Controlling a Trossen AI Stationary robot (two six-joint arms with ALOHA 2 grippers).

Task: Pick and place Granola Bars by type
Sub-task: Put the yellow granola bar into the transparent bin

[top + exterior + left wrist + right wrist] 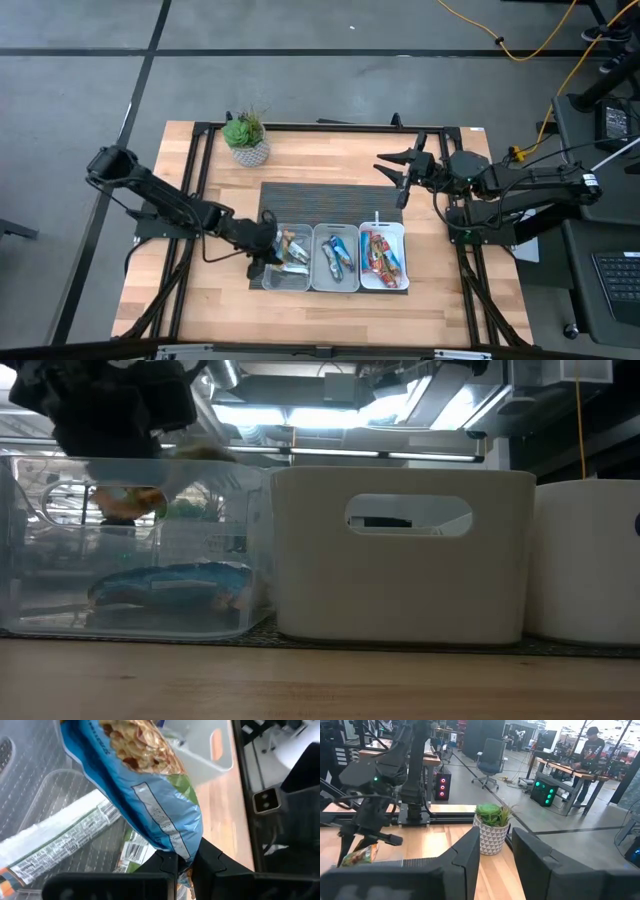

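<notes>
My left gripper point(265, 243) hangs over the clear left tray point(268, 281), shut on a blue granola bar point(145, 795) with a green patch and a nut picture. The right wrist view shows that bar point(359, 855) dangling under the left arm. Below it, a silvery-white bar point(60, 842) lies in the clear tray, and a blue bar point(170, 585) rests flat on the tray floor. Blue bars lie in the middle tray point(335, 283), red-orange ones in the right tray point(402, 232). My right gripper point(395, 168) waits open above the table's far right part. My left gripper pinches the blue bar by the crimped end seam of its wrapper point(183, 854) between the two fingers, coming from above. The bar is lifted clear and hangs below the fingers over the clear tray, tilted.
A small potted plant point(246, 138) stands at the far left of the dark mat point(330, 200). The three trays sit side by side along the mat's near edge. In the low view, the white middle tray point(400, 550) and the right tray point(590, 560) block the sight. Bare wood lies nearer.
</notes>
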